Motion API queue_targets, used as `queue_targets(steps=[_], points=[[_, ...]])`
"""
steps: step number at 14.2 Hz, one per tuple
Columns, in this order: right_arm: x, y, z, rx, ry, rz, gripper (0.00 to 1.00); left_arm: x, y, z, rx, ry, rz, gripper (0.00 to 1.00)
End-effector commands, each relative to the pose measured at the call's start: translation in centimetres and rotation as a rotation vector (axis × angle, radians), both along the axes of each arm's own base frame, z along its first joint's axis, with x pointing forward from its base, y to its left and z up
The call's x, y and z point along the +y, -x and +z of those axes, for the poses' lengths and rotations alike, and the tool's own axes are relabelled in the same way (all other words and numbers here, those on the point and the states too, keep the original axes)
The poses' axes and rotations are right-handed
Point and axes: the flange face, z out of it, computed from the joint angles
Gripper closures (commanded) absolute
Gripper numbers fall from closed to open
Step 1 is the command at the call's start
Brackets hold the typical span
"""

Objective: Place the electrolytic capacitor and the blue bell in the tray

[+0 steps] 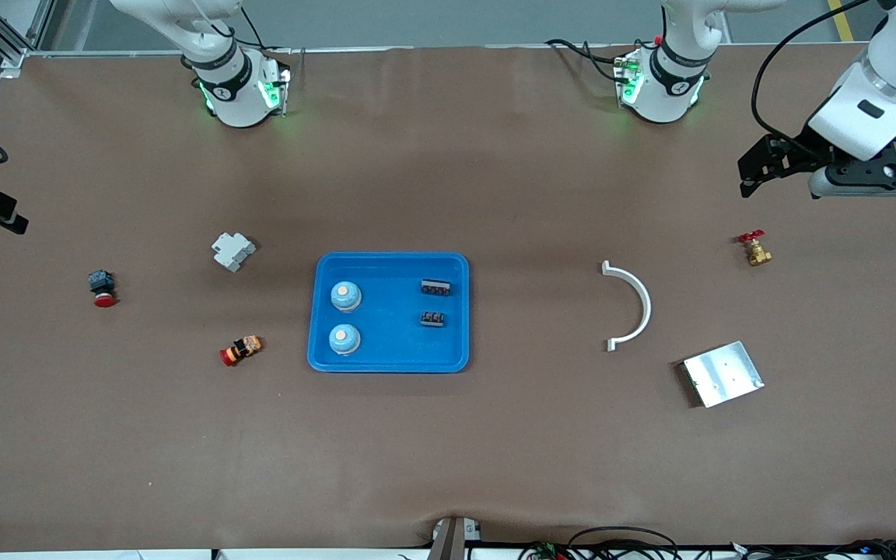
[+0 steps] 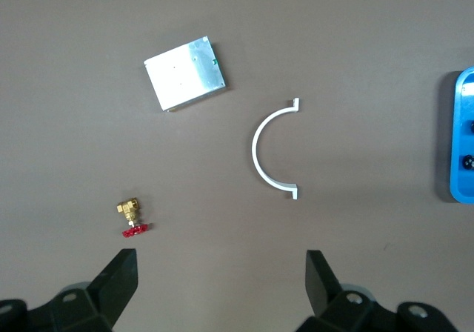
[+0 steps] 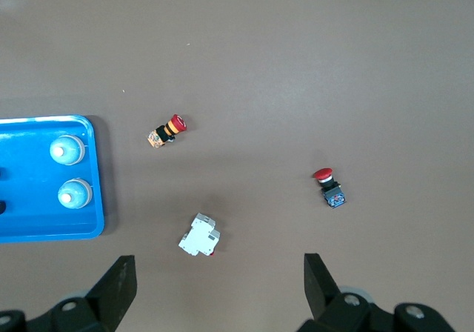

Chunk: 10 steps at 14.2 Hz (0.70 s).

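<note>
Nearest the front camera lies the silver plate [image 1: 722, 373]; a little farther, the blue tray [image 1: 388, 361] holds two blue bells [image 1: 344, 339] and two small black capacitors [image 1: 432, 318], so the job looks finished. Beside it toward the right arm's end: one striped red button [image 1: 240, 351], one red-capped switch [image 1: 103, 288], one white breaker [image 1: 232, 250]. Toward the left arm's end, one white clamp [image 1: 630, 306] and one brass valve [image 1: 755, 249]. Left gripper [image 1: 775, 165] hangs spread above that valve; right gripper [image 3: 218, 284] waits spread at its table end. The risk: another reach could nudge the tray.

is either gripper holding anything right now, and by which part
Nothing is held. The left gripper is open over bare table near the brass valve; the right gripper is open too.
</note>
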Motion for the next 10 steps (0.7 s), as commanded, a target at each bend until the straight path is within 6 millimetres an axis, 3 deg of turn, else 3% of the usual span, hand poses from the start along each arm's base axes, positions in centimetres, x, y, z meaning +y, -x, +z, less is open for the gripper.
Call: queue_targets(steps=[1, 3, 10], points=[[0.15, 0.16, 0.24, 0.000, 0.012, 0.004, 0.00, -0.08, 0.00, 2.15, -0.017, 0.023, -0.016, 0.00], [0.14, 0.08, 0.18, -0.001, 0.012, 0.004, 0.00, 0.17, 0.07, 3.13, -0.026, 0.025, -0.018, 0.00], [0.71, 0.03, 0.29, -0.006, 0.016, 0.021, 0.00, 0.46, -0.16, 2.61, -0.013, 0.004, -0.117, 0.00]])
